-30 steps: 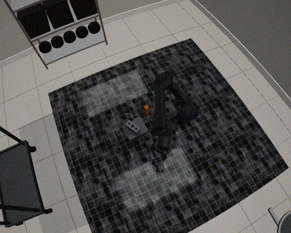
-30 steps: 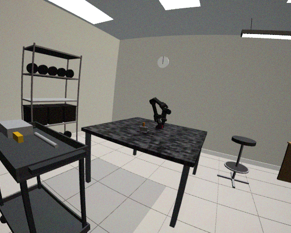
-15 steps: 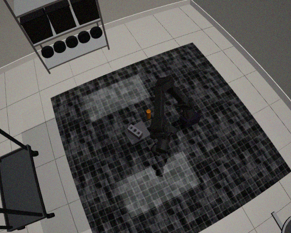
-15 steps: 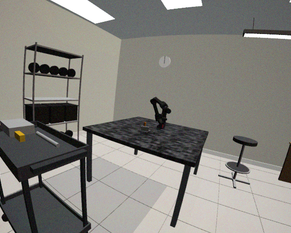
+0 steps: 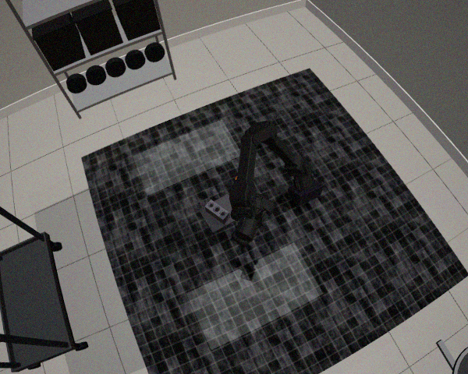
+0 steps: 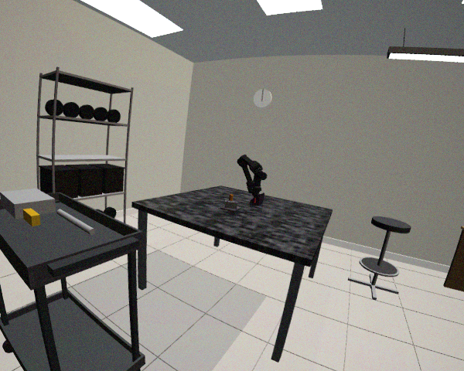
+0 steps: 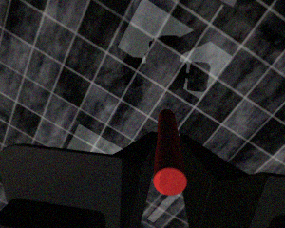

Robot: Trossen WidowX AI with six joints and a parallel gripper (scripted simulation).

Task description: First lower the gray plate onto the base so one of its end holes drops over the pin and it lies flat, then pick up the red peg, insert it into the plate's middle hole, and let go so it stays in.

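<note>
The gray plate [image 5: 217, 209] shows three dark holes along its top and rests on the gray base [image 5: 214, 224], which also shows small in the exterior view [image 6: 230, 206]. It looks flat; the pin cannot be made out, and the arm covers the base's right side in the top view. My gripper [image 5: 249, 276] [image 7: 167, 140] is shut on the red peg [image 7: 168, 149] [image 6: 254, 200], which stands lengthwise between the fingers with its bright round end facing the wrist camera. The peg appears slightly above the table, to one side of the base and apart from the plate.
An orange cylinder [image 6: 230, 197] stands near the base; in the top view the arm hides most of it. The dark checked table [image 5: 154, 257] [image 6: 208, 216] carries the arm's own base. A cart [image 6: 16, 243], a shelf rack [image 6: 82, 158] and a stool [image 6: 390, 224] stand off the table.
</note>
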